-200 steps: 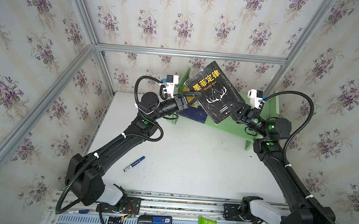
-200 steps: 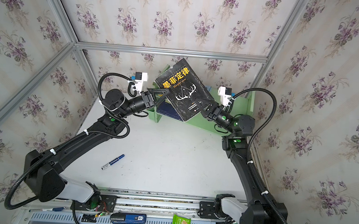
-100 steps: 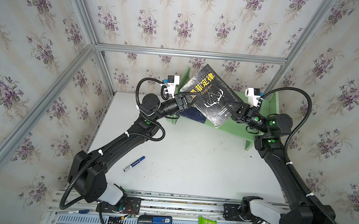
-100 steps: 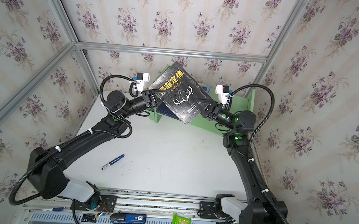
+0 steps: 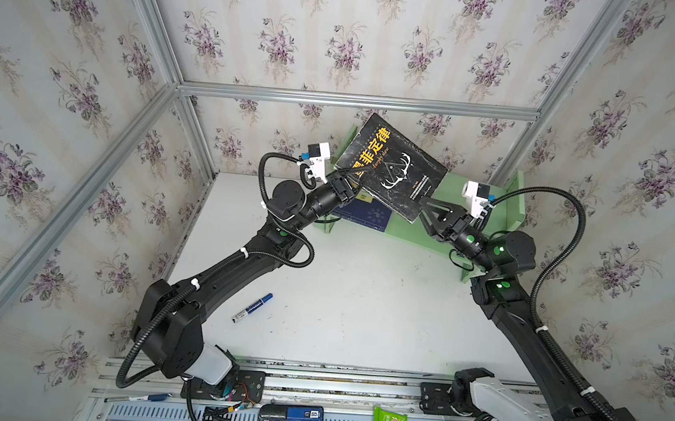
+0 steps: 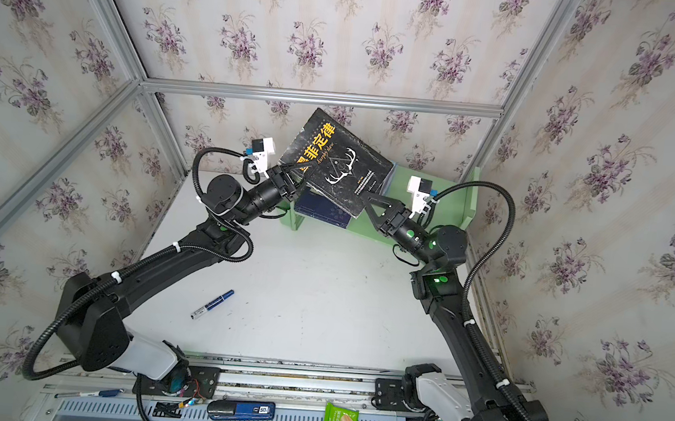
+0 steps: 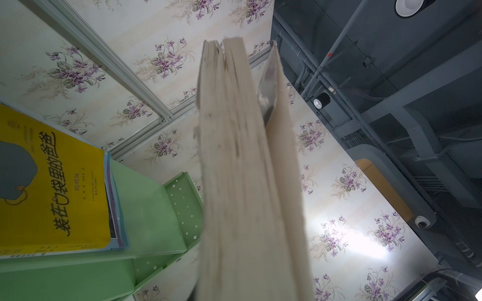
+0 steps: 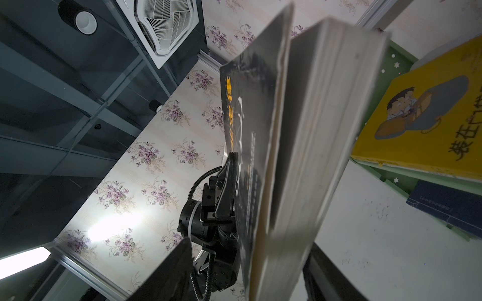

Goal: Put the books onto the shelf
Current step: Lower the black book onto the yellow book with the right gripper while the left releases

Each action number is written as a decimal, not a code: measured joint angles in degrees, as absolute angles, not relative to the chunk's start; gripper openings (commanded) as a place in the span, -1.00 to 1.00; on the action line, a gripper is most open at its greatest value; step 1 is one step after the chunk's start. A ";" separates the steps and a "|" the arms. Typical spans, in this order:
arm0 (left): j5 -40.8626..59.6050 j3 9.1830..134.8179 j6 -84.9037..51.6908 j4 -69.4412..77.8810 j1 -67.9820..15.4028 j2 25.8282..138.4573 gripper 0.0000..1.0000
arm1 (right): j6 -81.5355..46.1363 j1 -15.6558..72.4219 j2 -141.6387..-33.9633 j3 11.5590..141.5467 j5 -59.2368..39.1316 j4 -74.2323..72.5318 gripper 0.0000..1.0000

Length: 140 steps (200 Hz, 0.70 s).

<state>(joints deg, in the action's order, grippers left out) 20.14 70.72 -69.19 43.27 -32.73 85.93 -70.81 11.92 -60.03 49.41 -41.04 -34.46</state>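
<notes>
In both top views the black book [image 5: 393, 170] hides part of the shelf [image 5: 512, 199] and part of the navy book [image 5: 368, 216]. In the left wrist view its page edge is blurred and cut off by the frame, and the yellow book [image 7: 52, 187] is cut off too.

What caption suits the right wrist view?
Left gripper clamps the black antler book, seen edge-on inside the open right gripper; a yellow book sits on the green shelf beyond.

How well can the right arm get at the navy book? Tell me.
Probably not: the black book, clamped by the left gripper, hangs between the open right gripper and the navy book, covering part of it.
</notes>
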 measured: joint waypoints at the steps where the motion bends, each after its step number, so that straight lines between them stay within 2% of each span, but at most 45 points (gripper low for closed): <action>1: 20.08 70.74 -69.19 43.27 -32.73 85.95 -0.81 | -70.63 12.01 -60.10 49.45 -40.88 -34.22 0.31; 35: 17.47 70.78 -69.93 43.62 -33.43 86.85 -0.82 | -68.36 14.00 -62.22 50.52 -37.47 -31.97 0.14; 75: 14.85 70.48 -71.13 44.93 -34.02 87.42 -0.80 | -66.63 14.98 -63.00 51.42 -34.37 -30.57 -0.29; 95: 14.28 70.32 -71.68 44.99 -34.28 87.96 -0.67 | -65.58 14.98 -63.22 52.56 -33.12 -29.06 -0.48; 105: 13.85 70.30 -71.88 45.06 -34.35 88.12 -0.54 | -64.90 14.98 -63.61 53.60 -32.84 -28.14 -0.55; 140: 13.17 69.69 -72.03 44.84 -34.04 87.50 0.38 | -63.61 12.93 -66.11 58.06 -34.35 -23.86 -0.64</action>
